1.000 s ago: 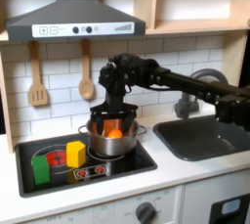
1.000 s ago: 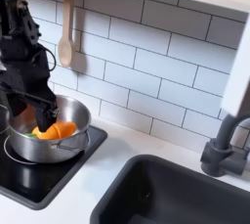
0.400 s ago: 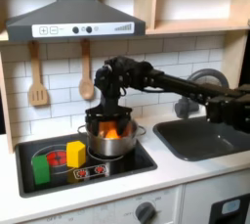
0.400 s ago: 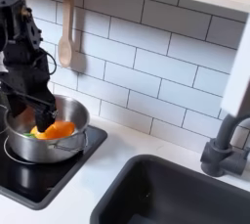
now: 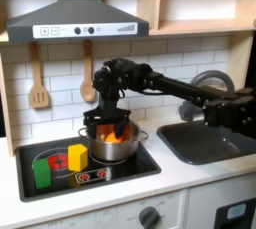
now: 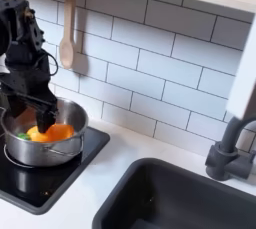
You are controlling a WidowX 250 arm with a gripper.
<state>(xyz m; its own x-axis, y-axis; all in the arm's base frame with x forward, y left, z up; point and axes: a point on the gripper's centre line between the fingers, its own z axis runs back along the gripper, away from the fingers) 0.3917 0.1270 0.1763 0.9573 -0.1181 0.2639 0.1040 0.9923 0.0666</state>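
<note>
From my station I watched the gripper (image 5: 103,125) drift toward the first exterior view's left over the last second: it had stood over the middle of the steel pot (image 5: 113,145), and at this moment it hung at the pot's left part, low between the walls. In the second exterior view the gripper (image 6: 24,110) had barely moved and stayed over the pot. The orange object (image 5: 116,133) had stayed inside the pot and had shifted little, so I judged that the arm was pushing the pot leftward with it inside.

Going left to right in the first exterior view, a green block (image 5: 42,171) and a yellow block (image 5: 77,157) stood on the black stovetop (image 5: 60,183), then came the pot, and the sink (image 5: 215,139) lay well off to the right. A wooden spatula (image 5: 38,79) and a wooden spoon (image 5: 88,77) hung on the tiled wall above.

In the second exterior view the orange object (image 6: 55,132) lay on the pot's floor just to the right of the fingertips, close to them, perhaps touching; I could not tell which. The fingers stood wide apart. A bit of green (image 6: 22,135) showed beside the orange.
</note>
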